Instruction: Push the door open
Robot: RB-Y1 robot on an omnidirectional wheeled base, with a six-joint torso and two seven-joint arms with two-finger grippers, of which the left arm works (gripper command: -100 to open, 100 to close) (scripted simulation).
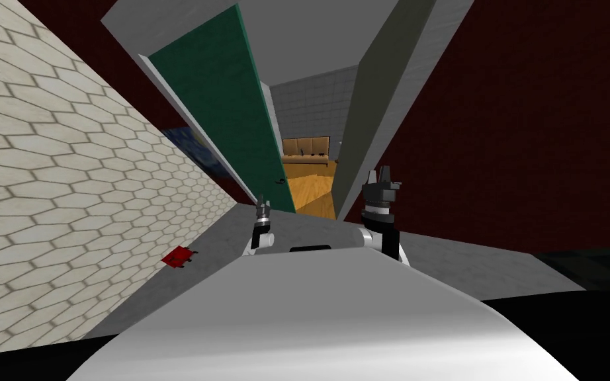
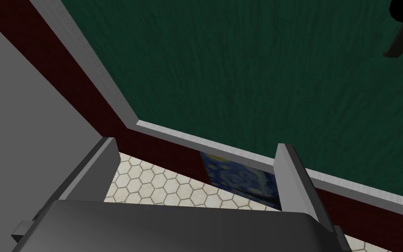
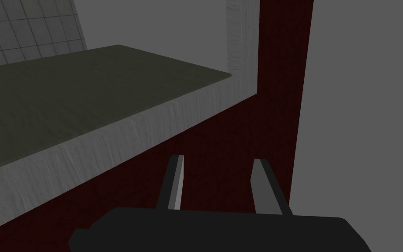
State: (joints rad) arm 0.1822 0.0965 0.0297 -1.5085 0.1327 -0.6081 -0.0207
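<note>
Door [image 1: 224, 112], green, stands partly open at the robot's left; the left gripper [image 2: 196, 143], spread wide and empty, faces its panel. It should press flat near the handle [image 2: 399, 35], steadily. The right gripper [image 1: 380, 180] hangs parted, idle.

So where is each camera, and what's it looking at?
Head view: on my head, looking down and forward at the green door; left claw and right claw show.
Left wrist view: on my left hand, facing the green door; the open left claw shows.
Right wrist view: on my right hand, facing the pale door frame; the open right claw shows.
Head and left wrist share the green door.
</note>
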